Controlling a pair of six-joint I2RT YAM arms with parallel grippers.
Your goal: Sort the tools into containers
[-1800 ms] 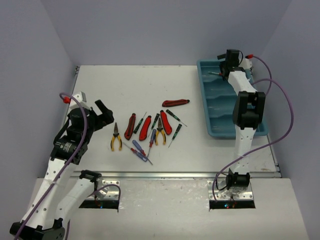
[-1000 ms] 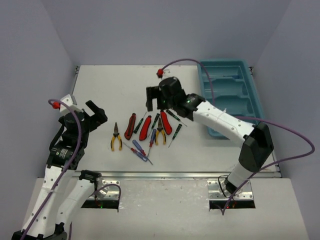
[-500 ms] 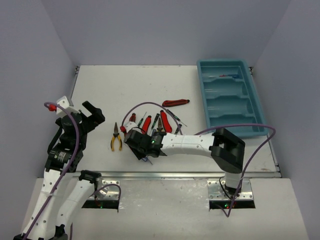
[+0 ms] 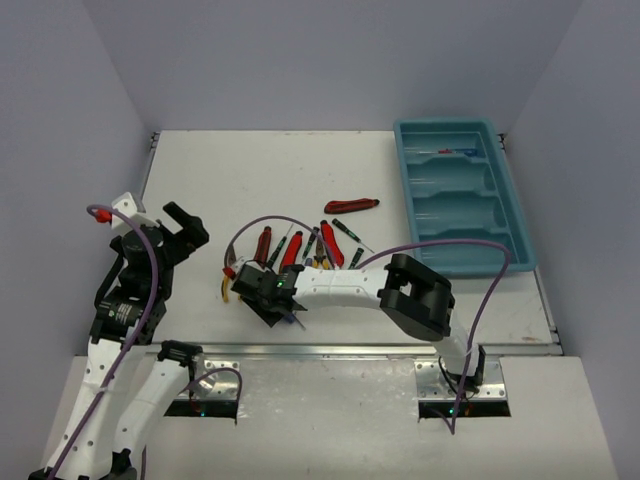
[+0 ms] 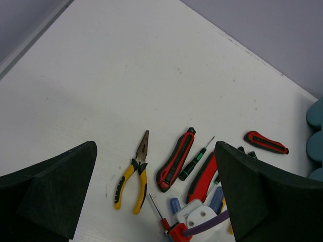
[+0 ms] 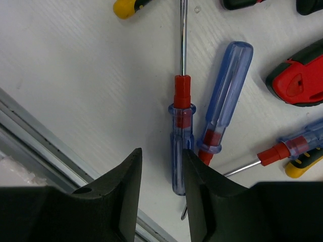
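Observation:
The tools lie in a cluster mid-table: red-handled knives (image 4: 262, 244), black-green screwdrivers (image 4: 346, 230), yellow-handled pliers (image 5: 133, 176) and one separate red knife (image 4: 351, 206). My right gripper (image 4: 268, 300) is low over the blue-handled screwdrivers at the front of the cluster. In the right wrist view its jaws (image 6: 161, 156) are narrowed but apart. One blue screwdriver (image 6: 180, 136) has its handle end against the right finger, with a gap to the left finger. A second blue screwdriver (image 6: 224, 108) lies beside it. My left gripper (image 4: 185, 232) hangs open, left of the cluster. The teal tray (image 4: 420, 170) stands far right.
A small screwdriver (image 4: 455, 152) lies in the tray's far compartment. The metal rail of the table's front edge (image 6: 50, 151) runs just beside my right gripper. The right arm's purple cable (image 4: 290, 222) loops over the tool cluster.
My right arm swung from the tray across to the tool cluster and came down over the blue screwdrivers, and its jaws narrowed. The left arm shifted only slightly and stays open.

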